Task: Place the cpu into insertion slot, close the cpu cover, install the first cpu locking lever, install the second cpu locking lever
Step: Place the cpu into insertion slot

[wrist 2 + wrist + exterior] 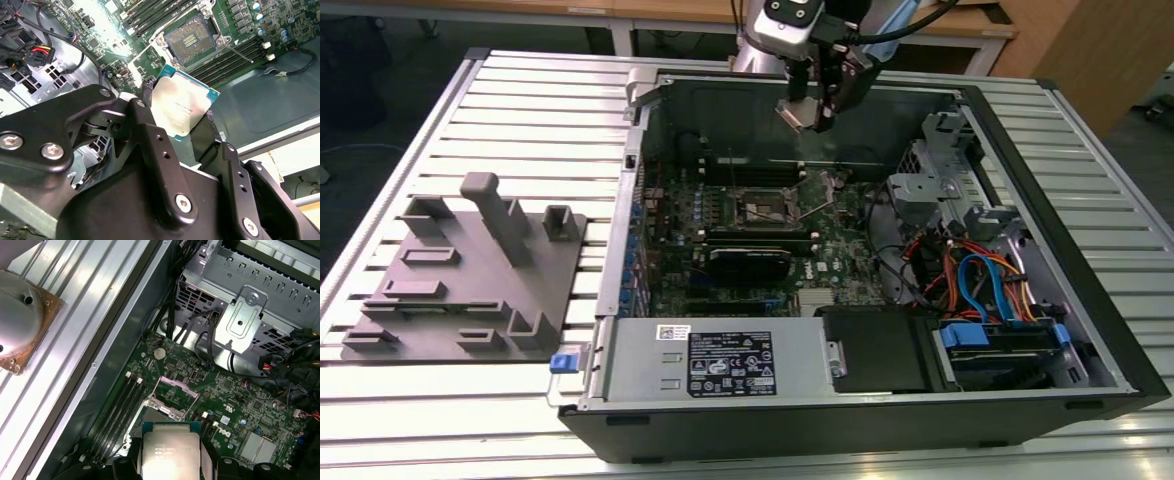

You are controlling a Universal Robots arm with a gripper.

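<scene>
My gripper (817, 118) hangs above the back wall of the open computer case (1014, 190), shut on the cpu (798, 114). In both wrist views the cpu (182, 112) (170, 452) is a flat square chip with a dull silvery top, pinched by its edges between black fingers (145, 95). The insertion slot (761, 207) (192, 40) lies bare on the green board, below the chip and apart from it. The cpu cover (172, 392) stands raised at the socket's edge. A thin locking lever (235, 50) sticks out beside the socket.
A grey fixture plate (467, 270) with upright pegs sits on the slatted table at the exterior view's left. Inside the case are a black card (747, 262), memory slots (235, 60), a power supply (720, 362), a metal drive cage (250, 320) and coloured cables (974, 280).
</scene>
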